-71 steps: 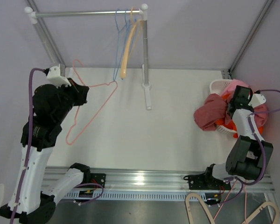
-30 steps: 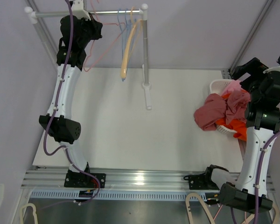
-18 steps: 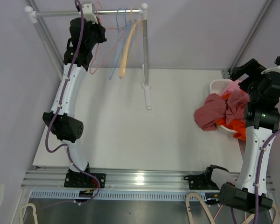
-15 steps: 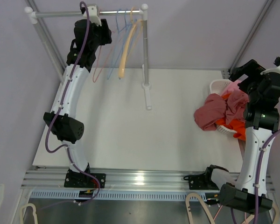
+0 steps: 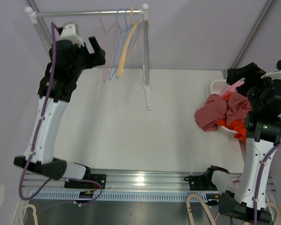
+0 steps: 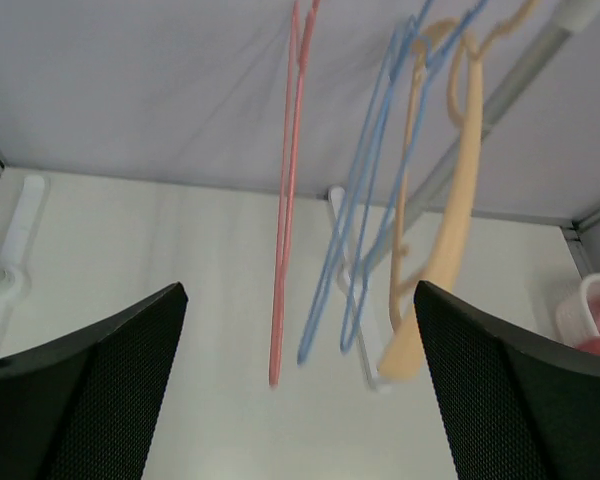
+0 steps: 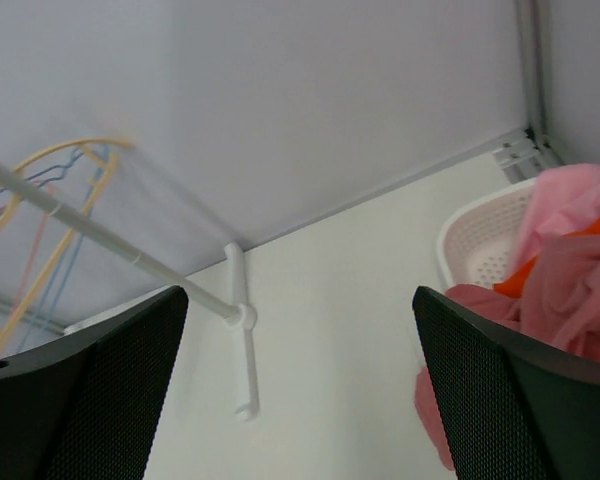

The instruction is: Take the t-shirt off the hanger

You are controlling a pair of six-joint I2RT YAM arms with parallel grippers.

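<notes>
The t-shirt (image 5: 210, 115) lies at the right of the tabletop (image 5: 131, 131), a dusty pink heap slumped over the left rim of the basket (image 5: 218, 85), with orange cloth (image 5: 226, 124) and a paler pink piece (image 5: 237, 87) bunched beside it. It is on no hanger, so I judge the removal itself done.

It looks limp and light. It will sag and trail from wherever I pinch it, and a dragging hem could catch the rim. If I need it again, I would take a thick fold near the top of the heap, not one thin edge.

My right fingers (image 5: 241, 74) hang above the basket, spread wide with nothing between them.

Farther left, my left fingers (image 5: 97, 50) are raised near the rail (image 5: 84, 13), also parted and empty, close to the hangers but not touching them.

On the rail at the far side hang a pink hanger (image 6: 285, 220), blue hangers (image 6: 365, 200) and a yellow hanger (image 6: 450, 250), all bare. The pink one is thin and light, so I expect it to swing at a nudge.
</notes>
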